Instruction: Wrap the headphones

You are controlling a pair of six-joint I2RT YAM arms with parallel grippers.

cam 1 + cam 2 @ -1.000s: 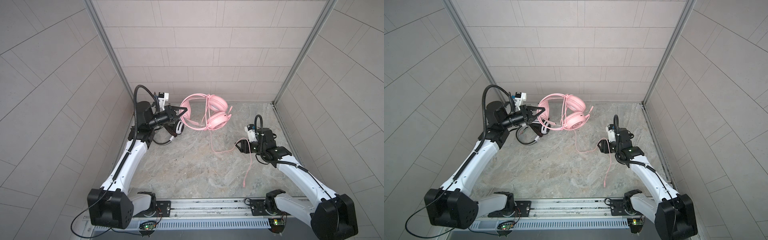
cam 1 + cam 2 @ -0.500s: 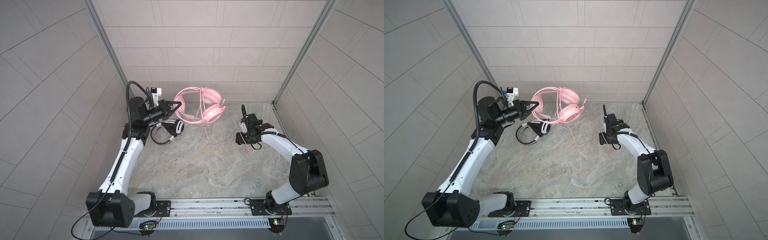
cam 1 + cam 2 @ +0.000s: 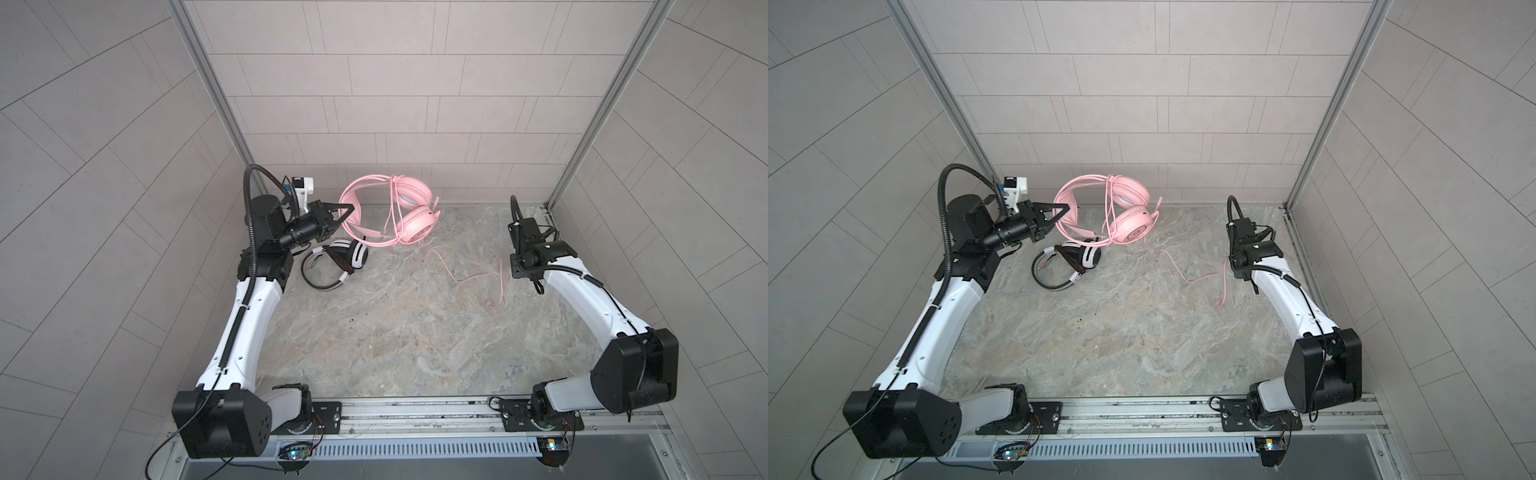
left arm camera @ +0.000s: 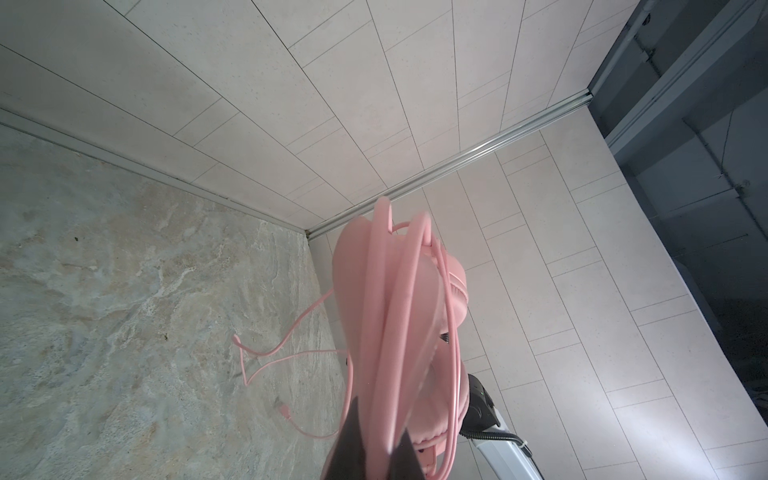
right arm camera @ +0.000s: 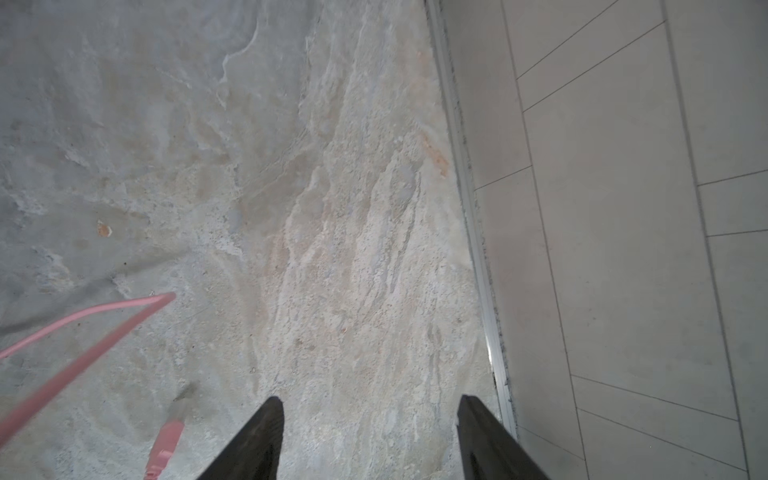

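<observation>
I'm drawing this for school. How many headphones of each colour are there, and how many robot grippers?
Pink headphones: 1
White-and-black headphones: 1
Robot grippers: 2, the left gripper shut on the pink headband, and the right gripper open and empty
Total: 4 things

We observed a mottled grey-beige stone floor (image 3: 374, 340) forming the work surface, with a few small dark specks (image 3: 351, 331) near its middle. Pale tiled walls (image 3: 395, 104) enclosed it at the back and on both sides, joined at the rear corners by metal corner strips (image 3: 208, 83). Along the near edge ran a metal rail (image 3: 415, 409), with a slotted vent strip (image 3: 415, 449) just in front of it.
</observation>
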